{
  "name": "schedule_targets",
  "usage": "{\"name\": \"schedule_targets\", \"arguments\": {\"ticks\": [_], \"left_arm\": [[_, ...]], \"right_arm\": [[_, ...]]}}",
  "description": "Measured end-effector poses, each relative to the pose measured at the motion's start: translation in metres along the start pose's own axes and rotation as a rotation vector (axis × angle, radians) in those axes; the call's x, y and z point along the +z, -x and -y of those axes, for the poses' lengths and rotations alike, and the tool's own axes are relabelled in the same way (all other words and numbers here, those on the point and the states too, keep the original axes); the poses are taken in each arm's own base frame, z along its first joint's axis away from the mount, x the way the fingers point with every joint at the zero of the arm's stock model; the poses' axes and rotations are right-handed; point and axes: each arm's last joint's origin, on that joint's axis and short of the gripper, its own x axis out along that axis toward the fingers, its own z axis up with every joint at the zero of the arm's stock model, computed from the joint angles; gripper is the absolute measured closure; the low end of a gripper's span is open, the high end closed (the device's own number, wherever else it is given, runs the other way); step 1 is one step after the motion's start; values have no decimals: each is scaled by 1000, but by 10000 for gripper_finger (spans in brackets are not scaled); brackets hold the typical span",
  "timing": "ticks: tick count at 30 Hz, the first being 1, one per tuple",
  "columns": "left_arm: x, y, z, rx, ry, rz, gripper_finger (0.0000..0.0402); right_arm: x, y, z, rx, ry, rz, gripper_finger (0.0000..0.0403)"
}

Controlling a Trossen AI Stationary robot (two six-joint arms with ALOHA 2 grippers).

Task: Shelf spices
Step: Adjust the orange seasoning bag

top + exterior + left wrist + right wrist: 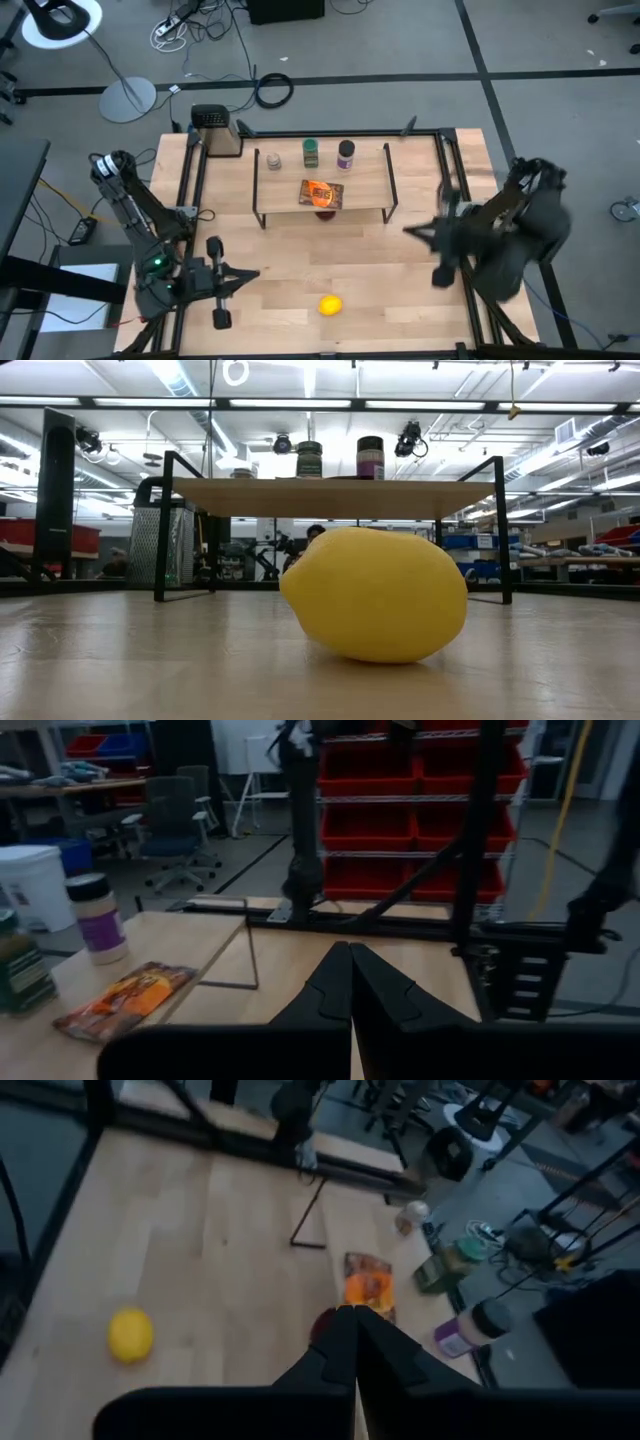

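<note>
The shelf [370,185] stands at the table's far middle, a light wooden board on thin black legs. On its board stand a pale beige jar [272,158], a green jar [311,152] and a purple jar [346,153], and a flat orange packet [321,193] lies near the front edge. My left gripper [257,274] is shut and empty at the near left and points toward the right edge. My right gripper [408,231] is shut and empty, right of the shelf's near corner. Its wrist view shows the packet [368,1285] and the purple jar [470,1328].
A yellow lemon [330,305] lies on the table near the front edge, between the arms. A small dark red round thing [326,212] sits under the shelf's front edge. A metal grater-like box [215,130] stands at the far left corner. Black rails [190,190] run along the table's sides.
</note>
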Motion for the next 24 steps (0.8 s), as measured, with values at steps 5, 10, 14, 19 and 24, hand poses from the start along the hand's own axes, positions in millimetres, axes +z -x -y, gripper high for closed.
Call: {"name": "schedule_targets", "arguments": {"ticks": [5,10,14,19,24], "left_arm": [[-22,-12,-9,55,2,-21,398],[-38,-24,-18,42,31,-55,398],[-40,-33,-22,31,58,-68,398],[-39,-40,-26,30,69,-72,398],[-38,-45,-28,24,66,-69,398]], "right_arm": [[-30,-28,-54,-23,62,-24,401],[-67,-64,-96,-28,79,-31,402],[-93,-95,-106,-67,98,-61,402],[-105,-134,-93,-124,36,-138,402],[-92,-174,-79,-86,7,-97,403]]}}
